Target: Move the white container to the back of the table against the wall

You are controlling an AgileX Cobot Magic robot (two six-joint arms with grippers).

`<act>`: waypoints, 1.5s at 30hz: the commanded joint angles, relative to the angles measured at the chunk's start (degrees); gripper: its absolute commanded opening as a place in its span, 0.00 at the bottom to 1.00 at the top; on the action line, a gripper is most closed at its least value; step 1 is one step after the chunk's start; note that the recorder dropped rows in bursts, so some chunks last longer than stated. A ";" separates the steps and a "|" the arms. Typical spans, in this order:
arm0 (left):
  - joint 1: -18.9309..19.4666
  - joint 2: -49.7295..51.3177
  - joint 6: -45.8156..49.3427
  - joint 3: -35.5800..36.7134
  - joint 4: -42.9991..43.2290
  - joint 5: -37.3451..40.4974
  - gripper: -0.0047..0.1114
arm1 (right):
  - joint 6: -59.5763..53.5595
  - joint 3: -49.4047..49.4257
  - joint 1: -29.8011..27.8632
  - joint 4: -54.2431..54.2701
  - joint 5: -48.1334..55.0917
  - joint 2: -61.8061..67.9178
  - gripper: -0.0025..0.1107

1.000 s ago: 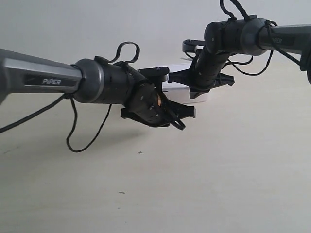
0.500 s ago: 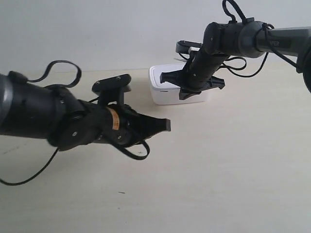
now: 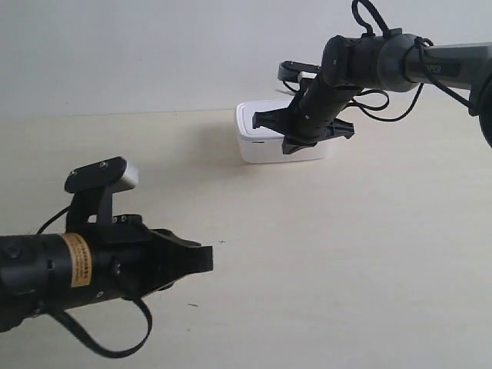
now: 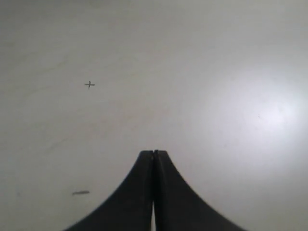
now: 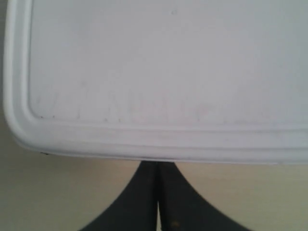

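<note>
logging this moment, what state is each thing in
white container: lid on, resting flat on the table near the wall, ungripped
left pincer: shut, empty, over the table
right pincer: shut, empty, tips at the white container's edge

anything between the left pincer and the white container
Only bare table with a tiny dark cross mark between the left pincer and the white container; the exterior view shows it.

Exterior camera facing the wall; wrist cameras close above table.
</note>
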 commanded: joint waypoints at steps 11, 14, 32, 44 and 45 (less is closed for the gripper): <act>-0.56 -10.74 0.02 8.70 -0.88 -2.23 0.04 | -0.02 -10.76 -0.02 -0.51 5.36 5.06 0.02; -0.56 -11.45 0.26 9.02 -0.88 -1.99 0.04 | 0.84 -12.72 -0.02 -0.61 5.23 6.36 0.02; -0.56 -11.70 1.92 9.49 -0.76 -1.42 0.04 | 4.40 -18.58 -0.02 -4.20 5.78 9.87 0.02; -0.56 -11.70 1.92 9.49 -0.76 -1.48 0.04 | 4.05 -18.58 -0.02 -3.78 4.33 9.87 0.02; -0.56 -11.70 1.92 9.49 -0.76 -1.48 0.04 | 4.05 -18.58 -0.02 -3.78 4.05 9.87 0.02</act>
